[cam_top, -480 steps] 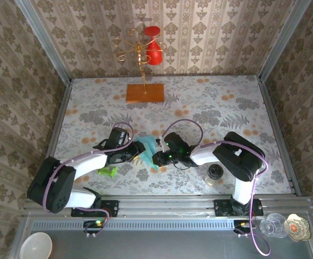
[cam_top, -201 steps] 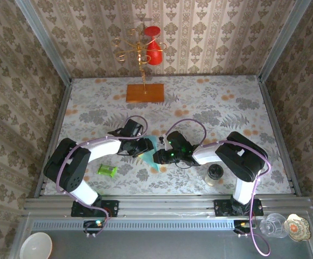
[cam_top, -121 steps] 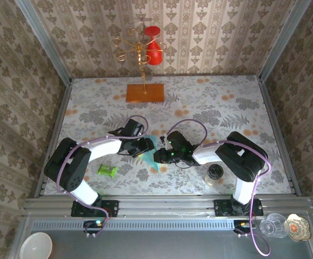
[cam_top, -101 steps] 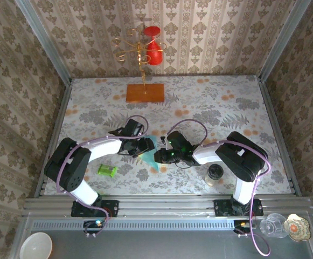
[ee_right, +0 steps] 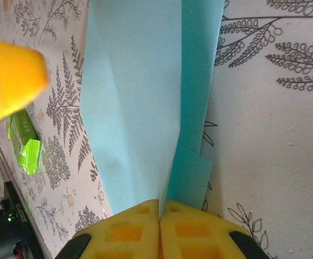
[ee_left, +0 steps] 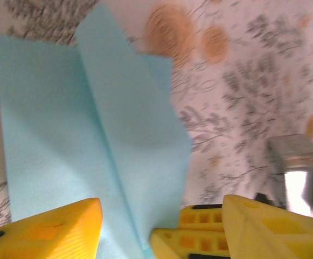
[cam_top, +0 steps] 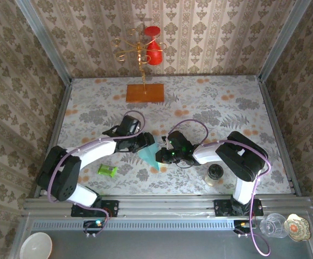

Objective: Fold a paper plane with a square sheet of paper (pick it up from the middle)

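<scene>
Right gripper (ee_right: 159,211) is pinched tight on the near end of the light-blue paper plane (ee_right: 137,91), pads closed flat on the centre crease. The plane lies at the middle of the table, its flaps spreading toward 12 o'clock in the right wrist view. Left gripper (cam_top: 145,142) sits at 10 o'clock of the paper with its jaws apart, one yellow finger (ee_left: 48,229) over the paper's edge, gripping nothing. Here's the danger: it's a small hold at one end of thin paper, so any pull from the left side could tear the crease or drag the paper out of the pads. If that left finger presses off the crease line, the wing folds crooked. The raised flap looks springy too, and released early it likely pops open. The small green packet (cam_top: 107,170) at 8 o'clock sits well apart, no trouble there.
</scene>
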Robot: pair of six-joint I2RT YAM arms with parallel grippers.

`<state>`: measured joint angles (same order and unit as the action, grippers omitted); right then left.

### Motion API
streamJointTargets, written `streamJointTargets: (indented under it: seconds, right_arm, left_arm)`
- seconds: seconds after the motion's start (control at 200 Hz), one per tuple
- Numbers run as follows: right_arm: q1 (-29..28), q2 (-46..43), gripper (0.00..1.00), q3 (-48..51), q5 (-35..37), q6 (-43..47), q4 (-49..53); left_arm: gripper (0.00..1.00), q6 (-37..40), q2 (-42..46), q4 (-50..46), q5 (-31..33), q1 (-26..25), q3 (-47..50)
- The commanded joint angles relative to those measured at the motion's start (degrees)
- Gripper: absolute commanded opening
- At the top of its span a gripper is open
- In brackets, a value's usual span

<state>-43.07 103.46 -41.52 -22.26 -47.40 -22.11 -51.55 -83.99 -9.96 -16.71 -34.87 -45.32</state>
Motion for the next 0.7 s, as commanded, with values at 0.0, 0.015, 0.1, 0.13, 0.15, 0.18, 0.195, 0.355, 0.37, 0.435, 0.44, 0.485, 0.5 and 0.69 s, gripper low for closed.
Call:
streamJointTargets:
  seconds: [0.0, 0.015, 0.1, 0.13, 0.15, 0.18, 0.195, 0.355, 0.37, 0.435, 0.44, 0.485, 0.5, 0.69]
  right_arm:
    - [1.1, 2.0, 0.11, 1.8, 2.2, -0.7, 5.2]
    - [1.1, 2.0, 0.11, 1.8, 2.2, -0.8, 5.2]
    - [1.2, 2.0, 0.10, 1.8, 2.1, -0.9, 5.2]
    - [1.2, 2.0, 0.10, 1.8, 2.1, -0.8, 5.3]
    - [1.3, 2.0, 0.10, 1.9, 2.1, -0.8, 5.2]
    - [1.3, 2.0, 0.10, 1.9, 2.1, -0.7, 5.3]
    - [1.4, 2.0, 0.10, 1.9, 2.1, -0.8, 5.2]
    - [1.7, 2.0, 0.10, 2.1, 2.1, -0.6, 5.1]
    - [1.8, 2.0, 0.10, 2.2, 2.1, -0.5, 5.2]
    - [1.8, 1.9, 0.10, 2.2, 2.1, -0.5, 5.2]
    - [1.8, 1.9, 0.10, 2.2, 2.1, -0.5, 5.1]
    - [1.9, 2.0, 0.10, 2.3, 2.1, -0.5, 5.2]
    - [1.8, 2.0, 0.10, 2.3, 2.1, -0.5, 5.2]
    - [2.0, 1.9, 0.10, 2.2, 2.1, -0.3, 5.3]
  left_arm:
    - [0.59, 0.7, 1.0, 3.8, -2.8, 1.2, 1.9]
    - [0.58, 0.6, 0.9, 4.3, -3.1, 1.3, 2.1]
    - [0.51, 0.2, -0.1, 6.8, -5.4, 1.7, 2.9]
    - [0.48, -0.1, -0.7, 7.7, -6.3, 1.8, 3.1]
    - [0.46, -0.2, -1.0, 8.5, -6.9, 1.9, 3.2]
    - [0.43, -0.2, -1.7, 9.3, -7.7, 1.9, 3.2]
    - [0.41, -0.3, -2.0, 9.6, -8.0, 1.9, 3.1]
    - [0.27, -0.6, -5.2, 11.9, -10.3, 1.9, 2.4]
    - [0.26, -0.6, -5.5, 12.1, -10.5, 1.9, 2.4]
    - [0.22, -0.8, -6.5, 12.9, -11.1, 1.9, 2.2]
    - [0.22, -0.8, -6.5, 13.0, -11.1, 1.9, 2.2]
    - [0.20, -0.8, -7.1, 13.3, -11.3, 1.9, 2.1]
    - [0.20, -0.7, -7.3, 13.3, -11.3, 1.9, 2.0]
    - [0.16, -0.4, -10.0, 13.6, -11.8, 2.0, 1.7]
